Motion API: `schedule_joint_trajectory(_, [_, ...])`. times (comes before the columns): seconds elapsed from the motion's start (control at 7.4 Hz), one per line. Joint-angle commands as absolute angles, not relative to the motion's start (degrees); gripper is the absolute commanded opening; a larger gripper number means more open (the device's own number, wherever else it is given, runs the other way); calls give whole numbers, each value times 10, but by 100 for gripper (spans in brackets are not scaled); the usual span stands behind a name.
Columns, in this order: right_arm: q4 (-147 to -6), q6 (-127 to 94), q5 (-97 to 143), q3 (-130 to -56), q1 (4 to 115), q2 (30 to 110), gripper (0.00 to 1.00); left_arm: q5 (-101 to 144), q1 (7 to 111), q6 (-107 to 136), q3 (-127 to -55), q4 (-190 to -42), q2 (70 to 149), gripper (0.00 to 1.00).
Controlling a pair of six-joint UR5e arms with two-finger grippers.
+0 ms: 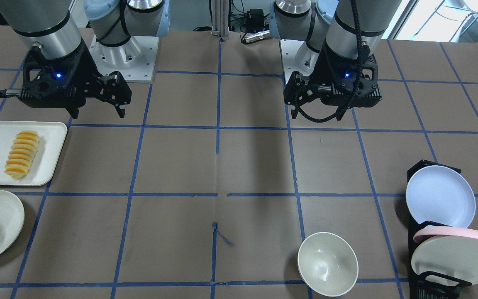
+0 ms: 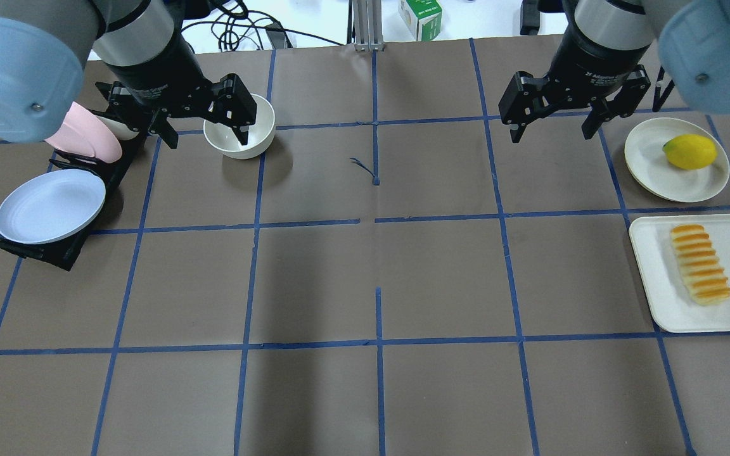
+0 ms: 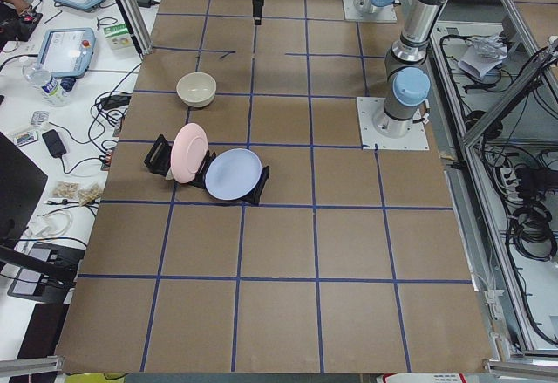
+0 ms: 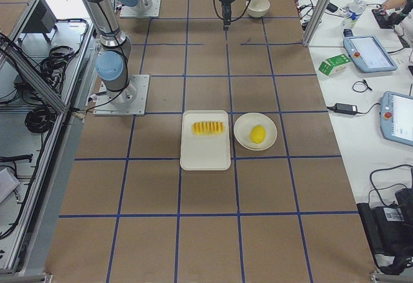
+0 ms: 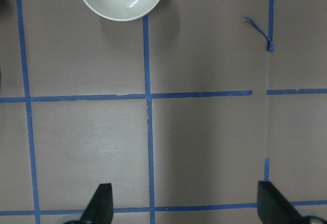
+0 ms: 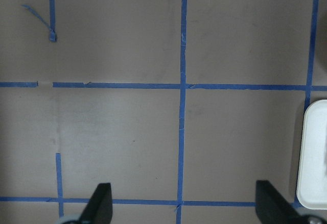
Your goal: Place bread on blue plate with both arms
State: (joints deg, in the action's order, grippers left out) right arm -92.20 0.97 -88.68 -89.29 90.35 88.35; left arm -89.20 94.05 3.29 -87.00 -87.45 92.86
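The bread [image 2: 699, 264] is a ridged orange-yellow loaf lying on a white tray [image 2: 656, 278] at the robot's right; it also shows in the front view [image 1: 22, 154]. The blue plate [image 2: 50, 206] leans in a black rack at the robot's left, also seen in the front view [image 1: 440, 196]. My left gripper [image 2: 206, 136] is open and empty, high above bare table, short of the white bowl [image 2: 257, 123]. My right gripper [image 2: 552, 134] is open and empty, above bare table, inward of the tray. The wrist views show both pairs of fingers spread apart over the table.
A pink-rimmed plate [image 2: 83, 133] and an off-white plate [image 1: 450, 257] stand in the same rack. A yellow fruit [image 2: 690, 152] lies on an off-white plate [image 2: 650, 164] beyond the tray. Blue tape lines grid the brown table [image 2: 377, 272].
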Motion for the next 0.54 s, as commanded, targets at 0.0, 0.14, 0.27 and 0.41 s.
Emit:
schedule_joint_trajectory(0.0, [-922,11,-887,-895,904,883,100,-892,940,33,-871,-875,929,100])
schedule_joint_trajectory(0.14, [-922,12,-887,-898,903,883,100,-893,940,33,-871,-875,929,100])
schedule_joint_trajectory(0.27, [-922,13,-887,-900,902,883,100,-893,940,33,-871,-875,929,100])
schedule_joint_trajectory(0.41, [-922,13,-886,-900,902,884,100,-894,940,33,-870,-875,927,100])
